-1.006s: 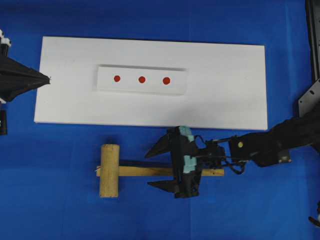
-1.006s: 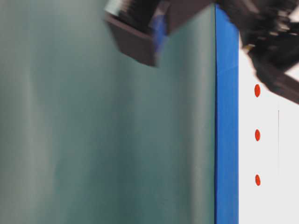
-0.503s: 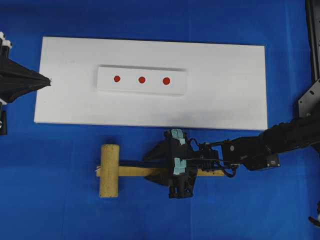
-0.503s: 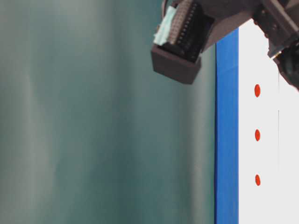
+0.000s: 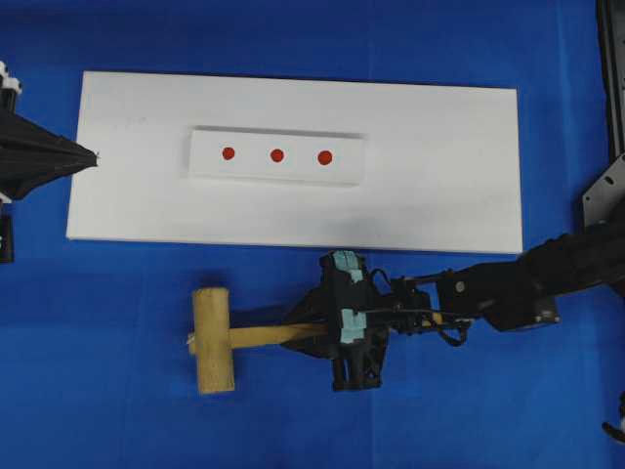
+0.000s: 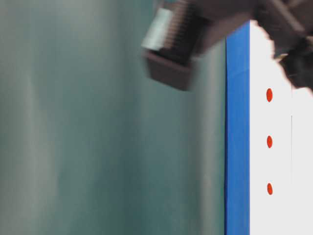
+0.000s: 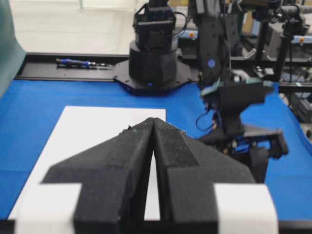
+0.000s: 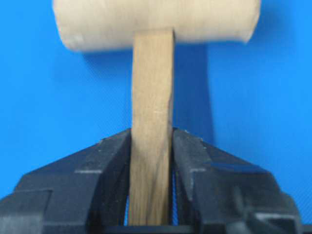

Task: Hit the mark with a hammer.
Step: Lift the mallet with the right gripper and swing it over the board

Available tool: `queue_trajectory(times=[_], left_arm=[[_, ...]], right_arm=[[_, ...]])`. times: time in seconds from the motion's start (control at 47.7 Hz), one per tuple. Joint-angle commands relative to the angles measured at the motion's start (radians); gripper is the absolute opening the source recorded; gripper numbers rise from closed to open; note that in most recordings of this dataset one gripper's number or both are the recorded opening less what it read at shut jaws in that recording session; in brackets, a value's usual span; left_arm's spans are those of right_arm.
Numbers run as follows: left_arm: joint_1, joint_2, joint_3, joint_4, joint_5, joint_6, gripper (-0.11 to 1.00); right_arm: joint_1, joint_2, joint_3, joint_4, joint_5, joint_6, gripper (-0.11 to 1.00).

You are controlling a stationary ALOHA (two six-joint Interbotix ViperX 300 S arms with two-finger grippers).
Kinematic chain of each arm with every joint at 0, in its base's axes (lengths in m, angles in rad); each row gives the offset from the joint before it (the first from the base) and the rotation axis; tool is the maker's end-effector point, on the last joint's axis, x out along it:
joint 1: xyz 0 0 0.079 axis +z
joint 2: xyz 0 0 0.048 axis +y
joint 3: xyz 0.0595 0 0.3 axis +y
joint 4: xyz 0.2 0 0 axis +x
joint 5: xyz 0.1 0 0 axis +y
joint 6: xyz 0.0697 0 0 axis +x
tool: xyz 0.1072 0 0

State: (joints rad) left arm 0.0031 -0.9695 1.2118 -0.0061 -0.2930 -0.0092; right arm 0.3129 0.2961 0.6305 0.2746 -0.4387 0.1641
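your right gripper (image 8: 151, 146) has gone from wide apart to clamped on the handle of the hammer (image 5: 225, 339), partway along it, and the hammer now lies slightly tilted on the blue cloth (image 5: 117, 410), its head shifted a little. beyond it, the white board (image 5: 439, 176) and its three red dots (image 5: 276, 155) are unchanged. your left gripper (image 7: 153, 122) stays pressed together at the board's left edge.

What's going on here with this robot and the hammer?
The right gripper has closed on the handle of the hammer, which lies on the blue cloth below the white board. Three red marks sit in a row on the board. The left gripper is shut and empty at the board's left edge.
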Motion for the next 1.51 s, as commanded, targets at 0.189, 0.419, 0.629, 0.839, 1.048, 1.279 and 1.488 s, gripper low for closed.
queue_trajectory(times=[0.189, 0.419, 0.629, 0.839, 1.048, 1.279, 1.488], left_arm=[[0.002, 0.002, -0.012, -0.002, -0.005, -0.002, 0.00], [0.000, -0.003, -0.012, -0.002, -0.005, -0.002, 0.00], [0.002, -0.003, -0.012, -0.002, 0.000, -0.003, 0.00], [0.002, -0.003, -0.012, -0.002, 0.006, -0.003, 0.00], [0.000, -0.003, -0.012, -0.002, 0.009, -0.003, 0.00], [0.000, -0.003, -0.011, -0.002, 0.012, -0.003, 0.00], [0.000, -0.002, -0.011, -0.002, 0.012, -0.003, 0.00]], right_arm=[[-0.034, -0.204, -0.018, -0.003, 0.095, -0.097, 0.10], [-0.064, -0.350, -0.018, -0.005, 0.196, -0.129, 0.10], [-0.089, -0.374, -0.015, -0.005, 0.201, -0.135, 0.10], [-0.149, -0.377, -0.014, -0.005, 0.202, -0.138, 0.10], [-0.261, -0.400, 0.009, -0.046, 0.204, -0.158, 0.10], [-0.334, -0.423, 0.032, -0.058, 0.198, -0.229, 0.10], [-0.334, -0.422, 0.031, -0.066, 0.192, -0.295, 0.10]])
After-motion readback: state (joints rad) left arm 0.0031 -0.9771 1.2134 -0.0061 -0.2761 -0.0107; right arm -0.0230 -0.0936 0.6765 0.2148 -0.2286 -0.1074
